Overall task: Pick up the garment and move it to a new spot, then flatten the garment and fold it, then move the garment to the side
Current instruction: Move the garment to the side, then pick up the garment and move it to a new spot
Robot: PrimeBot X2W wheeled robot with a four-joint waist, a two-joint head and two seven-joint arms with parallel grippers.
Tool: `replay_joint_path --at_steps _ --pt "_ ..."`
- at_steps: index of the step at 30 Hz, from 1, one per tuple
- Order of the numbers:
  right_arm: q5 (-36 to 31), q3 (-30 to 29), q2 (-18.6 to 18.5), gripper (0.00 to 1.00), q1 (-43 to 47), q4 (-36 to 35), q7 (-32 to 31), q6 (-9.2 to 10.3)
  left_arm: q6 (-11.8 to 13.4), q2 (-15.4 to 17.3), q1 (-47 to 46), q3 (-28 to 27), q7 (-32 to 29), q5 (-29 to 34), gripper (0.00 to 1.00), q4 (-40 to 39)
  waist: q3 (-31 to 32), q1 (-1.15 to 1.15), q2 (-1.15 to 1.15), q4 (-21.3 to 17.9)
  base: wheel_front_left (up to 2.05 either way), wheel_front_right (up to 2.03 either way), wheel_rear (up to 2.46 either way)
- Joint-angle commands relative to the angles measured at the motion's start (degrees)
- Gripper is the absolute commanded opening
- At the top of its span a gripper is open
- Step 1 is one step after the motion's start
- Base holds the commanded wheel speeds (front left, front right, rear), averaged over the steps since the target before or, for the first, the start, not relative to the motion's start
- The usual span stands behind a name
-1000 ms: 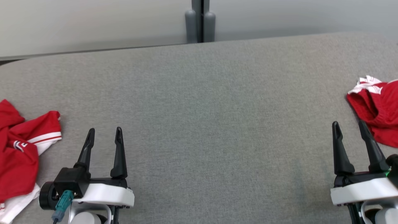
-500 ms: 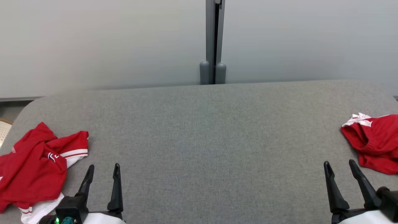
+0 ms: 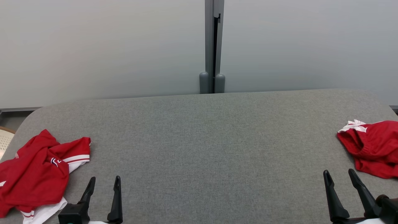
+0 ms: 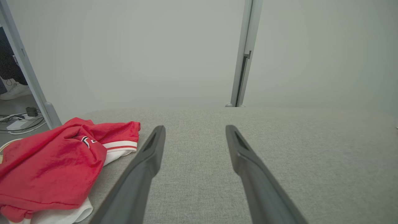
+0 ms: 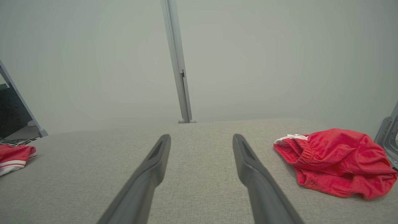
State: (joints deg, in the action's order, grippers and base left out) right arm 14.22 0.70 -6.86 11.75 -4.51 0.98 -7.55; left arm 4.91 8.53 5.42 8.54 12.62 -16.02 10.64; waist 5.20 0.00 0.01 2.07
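Observation:
A crumpled red garment with white trim (image 3: 34, 171) lies at the left edge of the grey cloth-covered table (image 3: 202, 140). A second red garment, bunched with an elastic waistband (image 3: 373, 152), lies at the right edge. My left gripper (image 3: 105, 179) is open just right of the left garment (image 4: 53, 168), apart from it. My right gripper (image 3: 338, 172) is open just left of the right garment (image 5: 339, 158), also apart. Both pairs of fingers hold nothing; they hover over bare table in the left wrist view (image 4: 195, 127) and the right wrist view (image 5: 201, 136).
A pale partition wall with a grey vertical post (image 3: 213, 46) stands right behind the table's far edge. Beyond the table's left end are a slanted frame leg (image 4: 28, 77), floor cables (image 4: 15, 121) and a person's white shoe (image 4: 14, 91). A metal bracket (image 5: 388, 130) sits at far right.
The head camera has tilted up, so the table, both garments and both grippers sit lower in the picture and more wall shows. Neither garment has moved on the table; both grippers stay open.

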Motion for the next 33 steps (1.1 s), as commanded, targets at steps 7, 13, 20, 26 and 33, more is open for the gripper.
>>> replay_joint_path --at_steps 7,13,20,26,33 --pt "-0.4 -0.5 -0.2 1.00 0.1 -0.9 -0.2 0.12 -0.1 0.5 -1.0 0.2 0.2 -0.5 1.00 0.3 -0.4 0.00 -0.01 -0.1 0.00 0.00 0.00" --pt "-0.2 -0.9 -0.1 1.00 0.1 -1.1 0.0 0.12 -0.1 0.7 -1.2 0.3 0.3 -0.8 1.00 0.7 -0.4 0.00 -0.01 -0.1 0.00 0.00 0.00" --pt "-0.6 -1.6 0.3 1.00 0.7 -1.6 -0.2 0.11 -0.3 0.5 -2.0 0.6 0.1 -1.4 1.00 1.4 -0.4 0.00 -0.01 1.9 0.00 0.00 0.00" --pt "-0.9 -1.6 0.4 1.00 1.2 -3.1 -0.7 0.08 -0.2 0.7 -4.1 0.2 0.3 -2.1 1.00 1.8 -0.7 0.00 -0.01 8.7 0.00 0.00 0.00" --pt "-0.9 0.1 1.0 1.00 0.3 -4.1 -1.3 0.08 0.6 2.1 -4.8 -1.7 0.9 -2.6 1.00 1.5 -0.9 0.00 -0.01 18.4 0.00 0.00 0.00"
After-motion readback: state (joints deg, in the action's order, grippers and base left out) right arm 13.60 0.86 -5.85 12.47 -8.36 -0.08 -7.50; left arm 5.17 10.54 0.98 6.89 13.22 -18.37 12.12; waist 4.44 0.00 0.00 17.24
